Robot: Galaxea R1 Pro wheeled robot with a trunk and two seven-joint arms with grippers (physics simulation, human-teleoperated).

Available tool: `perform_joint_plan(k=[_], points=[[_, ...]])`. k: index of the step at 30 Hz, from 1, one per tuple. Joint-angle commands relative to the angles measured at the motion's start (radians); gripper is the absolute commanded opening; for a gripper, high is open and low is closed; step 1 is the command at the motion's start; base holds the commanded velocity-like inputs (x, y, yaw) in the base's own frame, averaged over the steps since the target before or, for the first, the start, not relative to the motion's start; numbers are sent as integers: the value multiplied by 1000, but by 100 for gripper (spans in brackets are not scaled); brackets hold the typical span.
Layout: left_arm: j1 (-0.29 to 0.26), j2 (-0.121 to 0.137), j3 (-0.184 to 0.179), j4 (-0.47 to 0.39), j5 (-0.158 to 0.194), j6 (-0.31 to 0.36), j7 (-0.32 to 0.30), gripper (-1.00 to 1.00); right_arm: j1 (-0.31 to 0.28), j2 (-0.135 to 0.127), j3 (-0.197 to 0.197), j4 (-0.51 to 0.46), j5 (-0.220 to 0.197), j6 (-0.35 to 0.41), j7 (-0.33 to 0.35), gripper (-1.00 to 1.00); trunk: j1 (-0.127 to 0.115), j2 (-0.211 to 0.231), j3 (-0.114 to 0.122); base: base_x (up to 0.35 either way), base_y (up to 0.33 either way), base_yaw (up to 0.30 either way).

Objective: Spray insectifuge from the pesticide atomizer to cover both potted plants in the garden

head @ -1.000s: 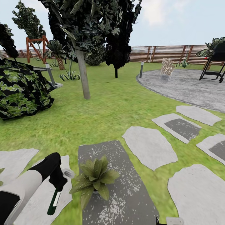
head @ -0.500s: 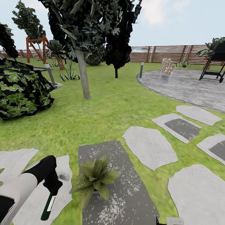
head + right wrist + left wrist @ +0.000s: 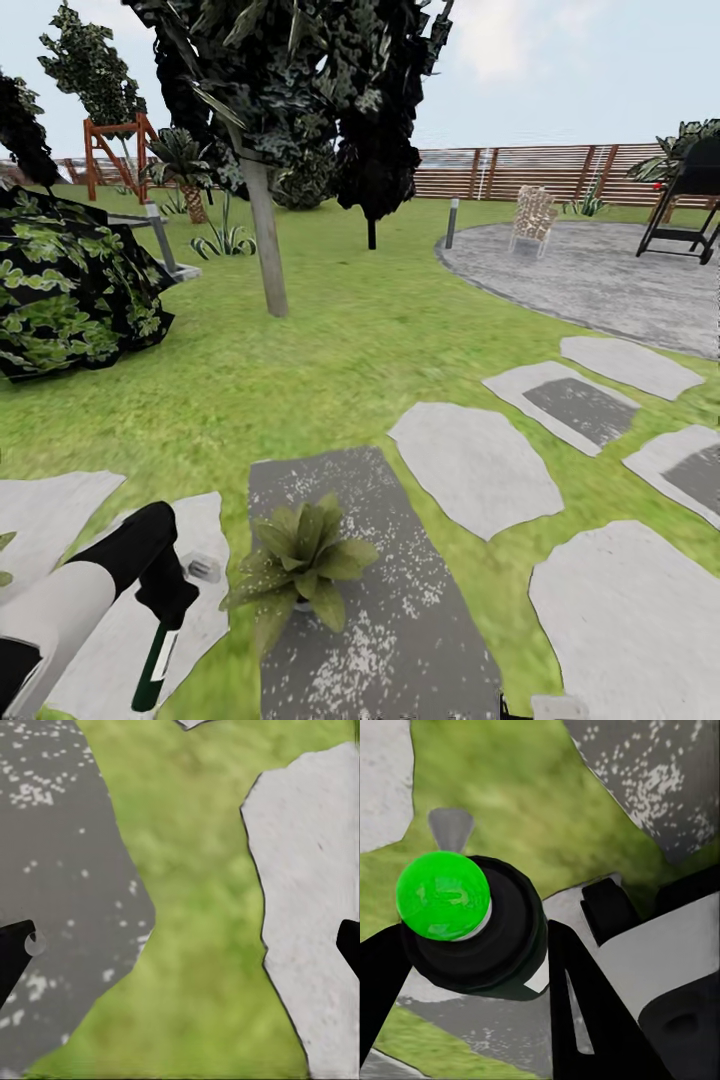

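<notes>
Holding steady, left gripper still grips pesticide atomizer.

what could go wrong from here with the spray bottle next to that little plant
The left gripper holds the pesticide atomizer hanging bottom-down, its trigger head beside the potted plant, so spray may miss part of the leaves. The arm is near the plant and could knock it.

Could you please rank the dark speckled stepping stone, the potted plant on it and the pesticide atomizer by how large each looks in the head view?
1. dark speckled stepping stone, clearly largest.
2. potted plant.
3. pesticide atomizer, held in the left gripper, smallest; partly hidden, so this is as it appears.
</notes>
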Motion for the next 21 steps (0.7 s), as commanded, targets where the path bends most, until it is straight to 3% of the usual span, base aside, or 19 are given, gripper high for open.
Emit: perform_joint_plan(k=[1,14,21], points=[[-2,-3,5,-2,-10,6,-9,-100,0,0,9,0,-10,-3,-1,100,-1,0,-1,-239,-187,68],[-15,-20,9,-4,-19,13,-4,-100,0,0,9,-1,-10,-3,-1,100,-1,0,-1,-256,-197,246],[-31,-22,3,-63,-20,16,-4,-100,0,0,10,-1,-10,-3,0,100,-1,0,-1,4,-262,146]])
